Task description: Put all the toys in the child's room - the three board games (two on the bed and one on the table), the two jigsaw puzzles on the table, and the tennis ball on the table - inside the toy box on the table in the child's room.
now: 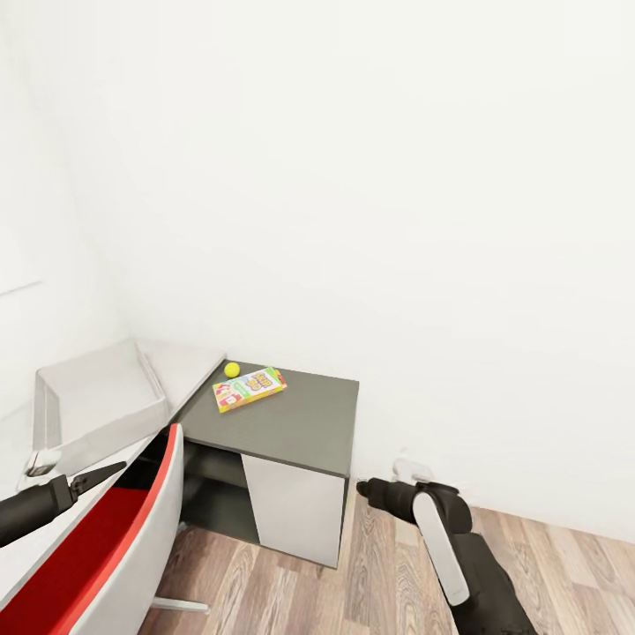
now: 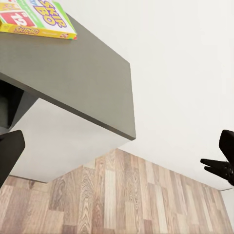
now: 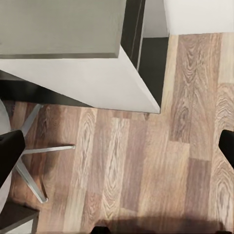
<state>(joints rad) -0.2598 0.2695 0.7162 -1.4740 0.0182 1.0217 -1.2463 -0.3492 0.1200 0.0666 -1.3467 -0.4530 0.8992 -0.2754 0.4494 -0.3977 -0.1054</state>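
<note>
From the head camera I see a corner of the child's room with white walls [image 1: 353, 176] and a wood-plank floor [image 1: 379, 582]; in this corner stands the table [image 1: 300, 423], its dark grey top ending above a white front panel [image 1: 291, 507]. On this dark top lies one board game [image 1: 250, 389], a flat box with green, yellow and red print; it lies flat, a little turned against the table's edges. The tennis ball [image 1: 232, 369] rests just beside the far corner of this box; I cannot tell if they touch. To the left, on the paler part of the table, stands the toy box [image 1: 97, 406], a grey bin with sloping walls; it is near the ball but apart from it. In front of the table there is a chair [image 1: 106, 556] with a red seat and a white shell.

My left gripper [image 1: 104, 476] hangs low at the left, above the chair, its dark fingers wide apart and pointed toward the table; it holds nothing. My right gripper [image 1: 363, 488] hangs over the floor beside the white panel; I cannot tell if its fingers are apart or together.

In the left wrist camera I see the game box [image 2: 36, 19] on the dark top from above; the right wrist camera looks down on the planks [image 3: 146, 161] and the metal legs of the chair [image 3: 39, 156].
</note>
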